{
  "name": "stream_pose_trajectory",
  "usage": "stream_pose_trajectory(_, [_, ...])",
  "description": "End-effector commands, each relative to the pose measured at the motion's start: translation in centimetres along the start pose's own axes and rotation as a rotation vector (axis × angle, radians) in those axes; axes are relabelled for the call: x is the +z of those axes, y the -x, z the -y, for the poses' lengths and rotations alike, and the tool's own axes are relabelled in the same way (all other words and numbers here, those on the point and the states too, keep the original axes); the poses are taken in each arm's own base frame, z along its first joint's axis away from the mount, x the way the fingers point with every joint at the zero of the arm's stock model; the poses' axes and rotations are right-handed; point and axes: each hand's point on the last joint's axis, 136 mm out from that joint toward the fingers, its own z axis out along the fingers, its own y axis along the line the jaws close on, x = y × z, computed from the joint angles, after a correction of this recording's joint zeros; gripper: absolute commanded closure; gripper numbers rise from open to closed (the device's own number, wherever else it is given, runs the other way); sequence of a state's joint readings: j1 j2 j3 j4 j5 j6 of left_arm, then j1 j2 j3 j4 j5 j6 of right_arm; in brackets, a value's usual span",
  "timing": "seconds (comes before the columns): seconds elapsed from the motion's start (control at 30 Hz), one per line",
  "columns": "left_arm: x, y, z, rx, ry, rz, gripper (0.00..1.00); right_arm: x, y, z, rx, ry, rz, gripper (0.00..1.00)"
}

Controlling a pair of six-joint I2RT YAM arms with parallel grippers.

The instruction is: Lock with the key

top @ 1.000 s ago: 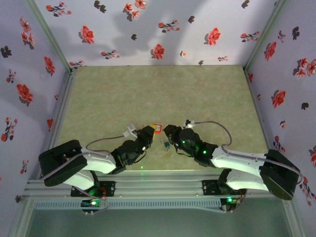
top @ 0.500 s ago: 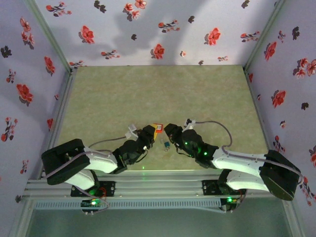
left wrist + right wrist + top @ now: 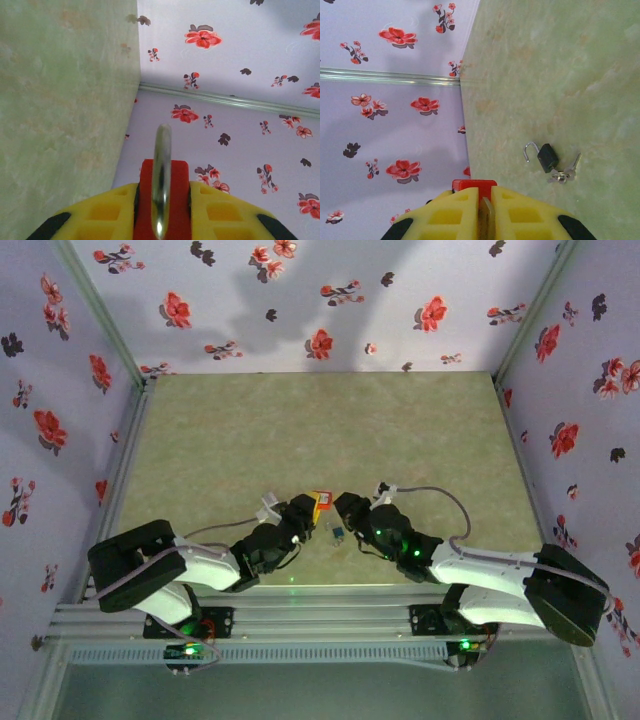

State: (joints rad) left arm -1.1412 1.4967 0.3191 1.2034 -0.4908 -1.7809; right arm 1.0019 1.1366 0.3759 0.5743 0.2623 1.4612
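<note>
Left jaws are clenched on a red padlock point(image 3: 177, 200). In the left wrist view its body is squeezed between the yellow pads point(image 3: 110, 212), and its silver shackle point(image 3: 161, 170) stands edge-on out of the top, pointing toward the flowered wall point(image 3: 240, 115).

Right jaws are closed too, pinching a thin metal blade between their own pads point(image 3: 455, 215). It is probably the key point(image 3: 488, 220), though too little pokes out to be sure. Just past the blade's tip the red padlock shows as a red block in the right wrist view. Whether the two touch, I cannot tell.

From above, the red padlock sits between the tips of the two arms, over the near part of the counter point(image 3: 300, 430). A small black padlock point(image 3: 547, 157) with its shackle swung open lies on the counter beside a bunch of keys point(image 3: 565, 174). It is apart from both jaws and just nearer the arm bases than the held one.
</note>
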Motion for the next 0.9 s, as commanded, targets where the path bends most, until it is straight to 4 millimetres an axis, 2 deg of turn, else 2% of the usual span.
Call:
stream_pose_trajectory(0.0, [0.31,-0.58,1.08,-0.033,-0.036,-0.002,1.0,-0.4,0.26,-1.12,-0.015,0.049,0.02,0.88])
stream_pose_trajectory(0.3, [0.34,-0.68,1.04,-0.05,-0.036,-0.001,1.0,-0.35,0.41,-0.91,-0.017,0.052,0.03,0.92])
stream_pose_trajectory(0.53, [0.41,-0.74,1.23,-0.059,-0.041,0.001,1.0,-0.45,0.66,-0.77,-0.023,0.053,0.044,1.0])
stream_pose_trajectory(0.87, [0.27,-0.4,0.96,-0.059,-0.036,0.015,1.0,-0.85,1.04,-0.53,-0.029,0.046,0.06,1.0])
